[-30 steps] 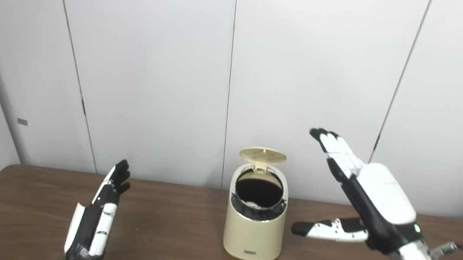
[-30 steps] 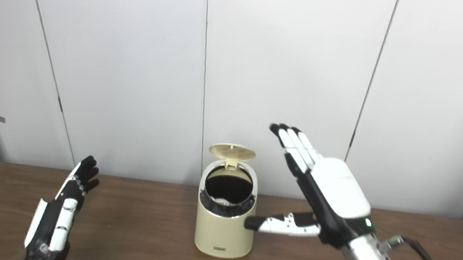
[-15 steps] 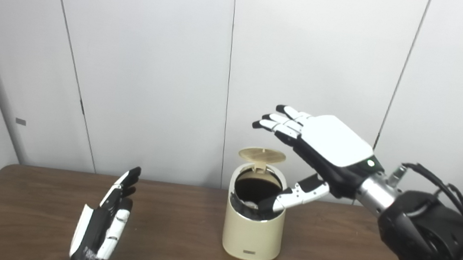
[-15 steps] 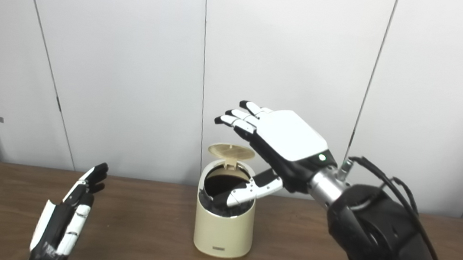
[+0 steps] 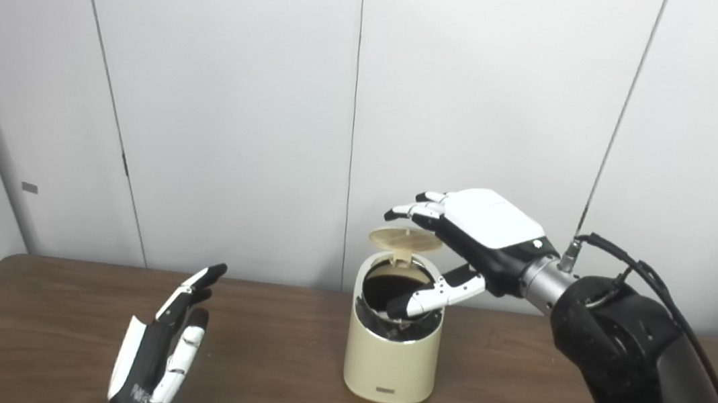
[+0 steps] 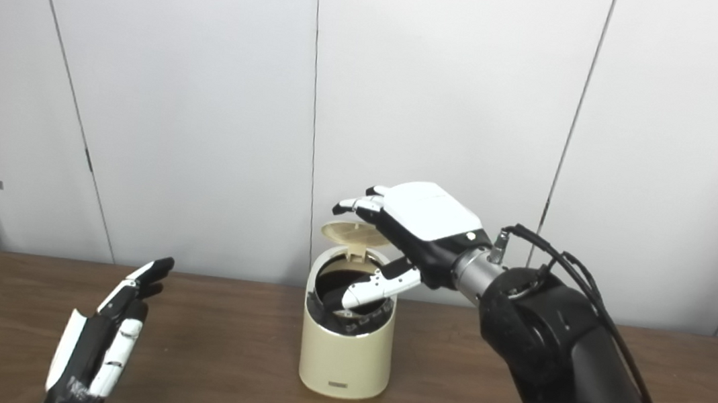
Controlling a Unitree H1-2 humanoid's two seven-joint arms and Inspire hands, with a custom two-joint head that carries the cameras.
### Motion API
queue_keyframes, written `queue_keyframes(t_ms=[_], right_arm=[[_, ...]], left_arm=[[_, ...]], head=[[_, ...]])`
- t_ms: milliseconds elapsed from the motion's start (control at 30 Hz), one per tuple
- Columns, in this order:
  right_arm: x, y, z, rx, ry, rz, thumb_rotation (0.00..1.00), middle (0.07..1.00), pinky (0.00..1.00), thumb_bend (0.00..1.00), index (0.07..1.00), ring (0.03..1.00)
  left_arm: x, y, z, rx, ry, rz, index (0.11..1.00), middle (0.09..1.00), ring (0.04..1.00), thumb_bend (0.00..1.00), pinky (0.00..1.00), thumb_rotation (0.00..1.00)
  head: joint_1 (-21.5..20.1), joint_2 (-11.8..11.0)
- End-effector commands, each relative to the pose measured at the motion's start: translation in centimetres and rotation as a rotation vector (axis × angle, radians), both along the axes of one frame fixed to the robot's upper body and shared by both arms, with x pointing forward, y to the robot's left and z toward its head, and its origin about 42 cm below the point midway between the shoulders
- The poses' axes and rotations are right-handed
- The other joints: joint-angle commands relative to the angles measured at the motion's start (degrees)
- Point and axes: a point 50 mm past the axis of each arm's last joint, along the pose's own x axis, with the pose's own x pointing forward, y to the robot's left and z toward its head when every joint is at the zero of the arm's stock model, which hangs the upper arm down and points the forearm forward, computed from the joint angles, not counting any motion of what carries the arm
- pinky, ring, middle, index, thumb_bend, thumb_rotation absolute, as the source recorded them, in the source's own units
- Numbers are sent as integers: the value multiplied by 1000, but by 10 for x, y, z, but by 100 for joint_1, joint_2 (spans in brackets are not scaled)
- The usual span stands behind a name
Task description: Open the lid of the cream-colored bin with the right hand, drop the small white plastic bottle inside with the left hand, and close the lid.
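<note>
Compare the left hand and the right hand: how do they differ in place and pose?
The left hand stands low over the table, edge-on, fingers pointing up and away; the right hand is raised, palm down, above the bin's open lid. The left hand is far from the bin; the right thumb reaches across the opening. Both are open and hold nothing.

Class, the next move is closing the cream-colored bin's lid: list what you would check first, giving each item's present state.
1. Round ribbed lid up on its hinge: ok.
2. Right robot hand open, fingers above the lid: ok.
3. Right thumb clear of the cream-colored bin mouth: not ok, it crosses the opening.
4. Small white plastic bottle inside: cannot tell.
5. Left robot hand open, apart from the bin: ok.
6. Bin upright on brown wooden table: ok.
</note>
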Motion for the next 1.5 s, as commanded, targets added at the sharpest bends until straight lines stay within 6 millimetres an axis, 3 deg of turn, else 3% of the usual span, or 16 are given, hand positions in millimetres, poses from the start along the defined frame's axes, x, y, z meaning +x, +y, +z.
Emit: queue_keyframes(t_ms=[0, 333, 667, 1467], right_arm=[[1, 6, 28, -13, -98, -4, 929, 878, 924, 1000, 859, 944], [8, 9, 26, -17, -83, -16, 933, 885, 938, 1000, 857, 956], [-10, 2, 5, 3, -9, -31, 901, 911, 997, 1000, 880, 975], [-32, -6, -31, 62, 64, -27, 901, 863, 967, 1000, 843, 945]], left_arm=[[2, 3, 18, 9, -83, -6, 867, 882, 887, 407, 856, 992], [1, 4, 18, 21, -86, 1, 863, 875, 878, 403, 834, 985], [1, 6, 19, 11, -90, 6, 847, 863, 868, 408, 828, 954], [-5, 9, 23, 2, -105, -7, 836, 854, 863, 429, 836, 926]], head=[[-9, 5], [-34, 41], [-73, 69], [-170, 343]])
